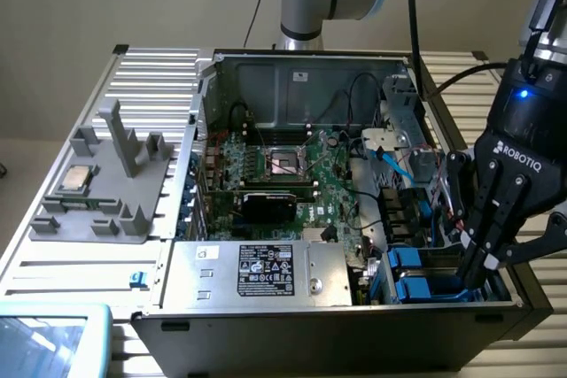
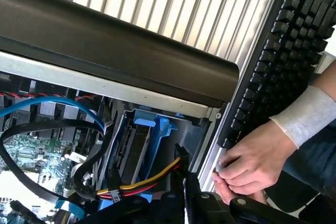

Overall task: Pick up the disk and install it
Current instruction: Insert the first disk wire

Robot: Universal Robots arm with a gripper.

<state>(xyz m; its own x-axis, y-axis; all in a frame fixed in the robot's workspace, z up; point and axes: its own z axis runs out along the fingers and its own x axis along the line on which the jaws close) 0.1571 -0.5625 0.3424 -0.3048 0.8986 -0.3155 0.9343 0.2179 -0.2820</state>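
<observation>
The gripper (image 1: 485, 265), marked ROBOTIQ, reaches into the computer case (image 1: 266, 325) at the exterior view's right; its fingers are closed at the end of the yellow-red-black cable.

Blue-railed grey disk (image 2: 137, 145), green motherboard (image 1: 292, 165), black keyboard (image 2: 283, 56), yellow-red-black cable (image 2: 147, 182), white-ribbed table (image 1: 151, 77)

Exterior high, overlooking open computer case (image 1: 354, 307); wrist close inside it.
</observation>
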